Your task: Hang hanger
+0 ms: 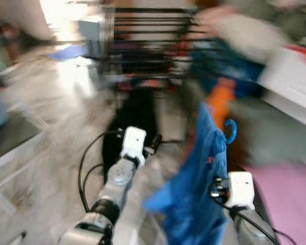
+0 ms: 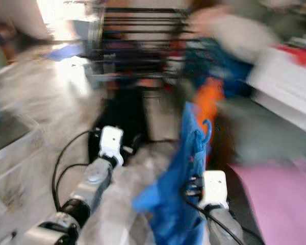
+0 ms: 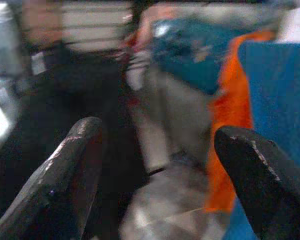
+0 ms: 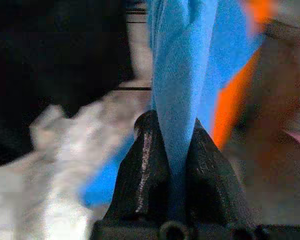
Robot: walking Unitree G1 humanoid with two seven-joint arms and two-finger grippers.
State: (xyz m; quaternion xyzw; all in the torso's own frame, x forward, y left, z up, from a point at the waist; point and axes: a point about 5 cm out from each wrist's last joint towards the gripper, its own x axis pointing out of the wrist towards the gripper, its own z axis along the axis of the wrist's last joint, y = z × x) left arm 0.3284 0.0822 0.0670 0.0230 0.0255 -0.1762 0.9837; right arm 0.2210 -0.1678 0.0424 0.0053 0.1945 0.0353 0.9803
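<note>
The views are blurred by motion. A blue garment (image 1: pixel 196 178) hangs on a hanger whose blue hook (image 1: pixel 230 130) sticks up at the top. My right gripper (image 4: pixel 172 132) is shut on a fold of the blue cloth (image 4: pixel 177 75), low on the right of the head views. My left gripper (image 3: pixel 160 140) stands open with nothing between its fingers, and its arm (image 1: pixel 123 168) reaches forward at centre left. A black drying rack (image 1: pixel 143 46) with horizontal rails stands ahead. An orange cloth (image 1: pixel 221 99) hangs behind the garment.
Dark clothing (image 1: pixel 137 117) hangs below the rack. A white furniture edge (image 1: pixel 296 87) runs along the right, with a pink surface (image 1: pixel 290 199) below it. A blurred pale shape (image 1: pixel 245 30) is at the upper right. Pale floor (image 1: pixel 56 117) lies to the left.
</note>
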